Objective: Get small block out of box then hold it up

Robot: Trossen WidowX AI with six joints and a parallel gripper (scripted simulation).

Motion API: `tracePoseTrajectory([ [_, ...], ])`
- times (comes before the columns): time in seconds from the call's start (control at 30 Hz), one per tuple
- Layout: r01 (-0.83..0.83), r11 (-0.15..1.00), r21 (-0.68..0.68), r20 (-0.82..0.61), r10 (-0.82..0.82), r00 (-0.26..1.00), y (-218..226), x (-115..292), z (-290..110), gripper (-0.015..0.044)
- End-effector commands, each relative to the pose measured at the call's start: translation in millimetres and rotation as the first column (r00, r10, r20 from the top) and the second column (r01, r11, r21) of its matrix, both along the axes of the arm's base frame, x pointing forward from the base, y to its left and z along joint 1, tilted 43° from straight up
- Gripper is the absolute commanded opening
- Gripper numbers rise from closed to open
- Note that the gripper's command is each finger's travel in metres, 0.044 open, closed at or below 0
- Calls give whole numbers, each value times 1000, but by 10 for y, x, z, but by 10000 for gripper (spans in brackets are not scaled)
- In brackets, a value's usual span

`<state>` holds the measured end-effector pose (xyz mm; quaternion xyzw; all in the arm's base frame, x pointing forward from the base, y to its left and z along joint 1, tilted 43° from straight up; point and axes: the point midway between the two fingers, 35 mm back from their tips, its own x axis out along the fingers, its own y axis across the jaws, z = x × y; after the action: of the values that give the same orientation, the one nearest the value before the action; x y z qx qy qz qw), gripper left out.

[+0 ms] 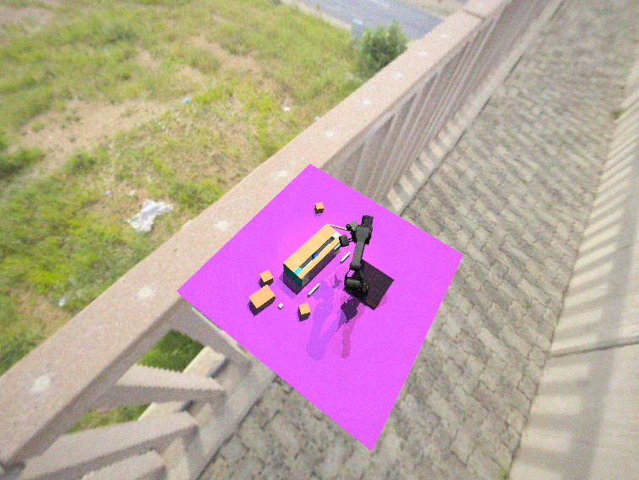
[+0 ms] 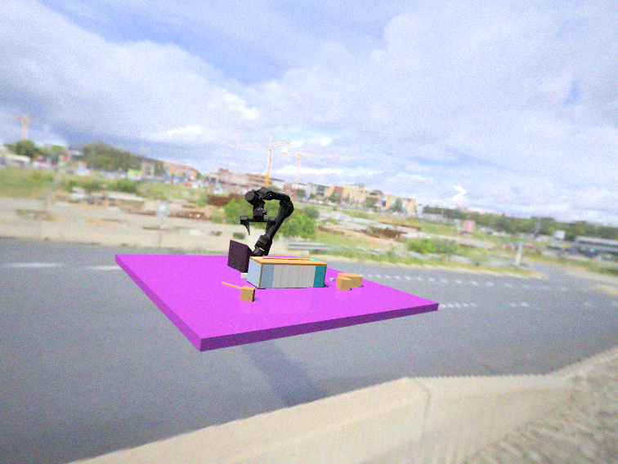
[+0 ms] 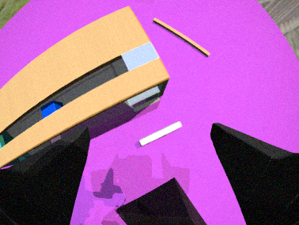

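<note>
The long box (image 1: 304, 248) (image 2: 292, 275) (image 3: 91, 43) stands on the magenta table (image 1: 402, 330) (image 2: 299, 311) (image 3: 237, 87). It has an orange top with a lengthwise slot, a light-blue patch at one end and teal at the other. The small blue block (image 1: 314, 255) (image 3: 51, 108) shows through the slot, inside the box, around mid-length and somewhat nearer the teal end. The box hides it in the exterior view. My gripper (image 1: 346, 233) (image 2: 257, 232) (image 3: 152, 131) is open and empty, above the table near the light-blue end, higher than the box.
A thin orange stick (image 1: 338, 227) (image 2: 230, 284) (image 3: 182, 36) lies off the light-blue end. White bars (image 1: 313, 289) (image 1: 345, 257) (image 3: 160, 134) lie before the box. Orange blocks (image 1: 319, 207) (image 1: 261, 297) (image 1: 303, 310) and a small white cube (image 1: 280, 306) lie around it.
</note>
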<state>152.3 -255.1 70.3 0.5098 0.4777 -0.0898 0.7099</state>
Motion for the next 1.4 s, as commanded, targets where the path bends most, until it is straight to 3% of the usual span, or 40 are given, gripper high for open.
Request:
tracePoseTrajectory([
  [0.0,-664,664,-343,239,746,622,461,521,38,400],
  [0.23,-746,306,-592,272,947,172,752,750,102,400],
  [0.5,-549,-37,-835,177,927,-332,1046,935,170,400],
  [1.37,-539,-44,-841,176,920,-350,1146,989,56,400],
])
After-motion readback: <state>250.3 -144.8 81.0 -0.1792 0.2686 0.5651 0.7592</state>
